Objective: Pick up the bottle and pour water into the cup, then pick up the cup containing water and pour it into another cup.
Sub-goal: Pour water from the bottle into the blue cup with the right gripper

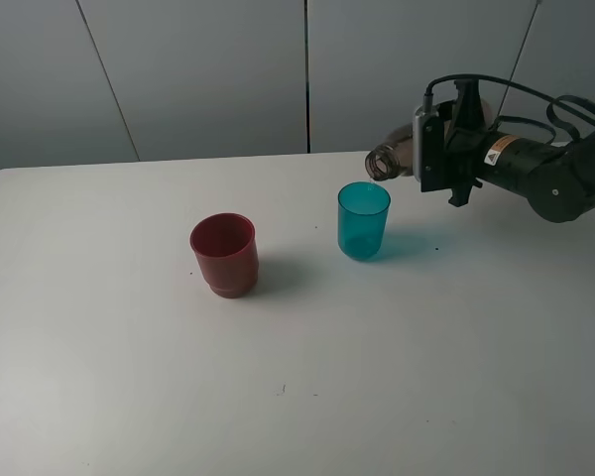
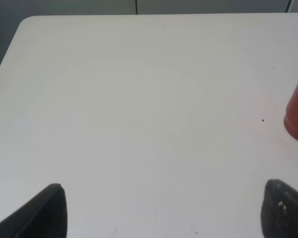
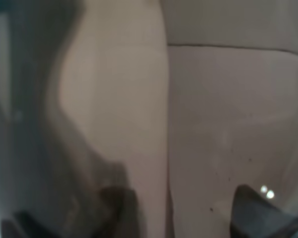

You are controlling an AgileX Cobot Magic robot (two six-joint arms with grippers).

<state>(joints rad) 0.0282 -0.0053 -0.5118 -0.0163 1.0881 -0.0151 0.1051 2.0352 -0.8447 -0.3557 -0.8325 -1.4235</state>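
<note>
Gripping tipped bottle (image 1: 391, 160), right pincer (image 1: 439, 149) near cup (image 1: 363, 223).

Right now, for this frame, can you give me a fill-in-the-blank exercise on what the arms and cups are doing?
The right hand holds the bottle tipped onto its ____. The bottle's mouth is nearest the rim of the translucent ____ tumbler. The red cup stands ____ on the table. The left hand is open and holds ____.
Missing words: side; teal; upright; nothing.
</note>
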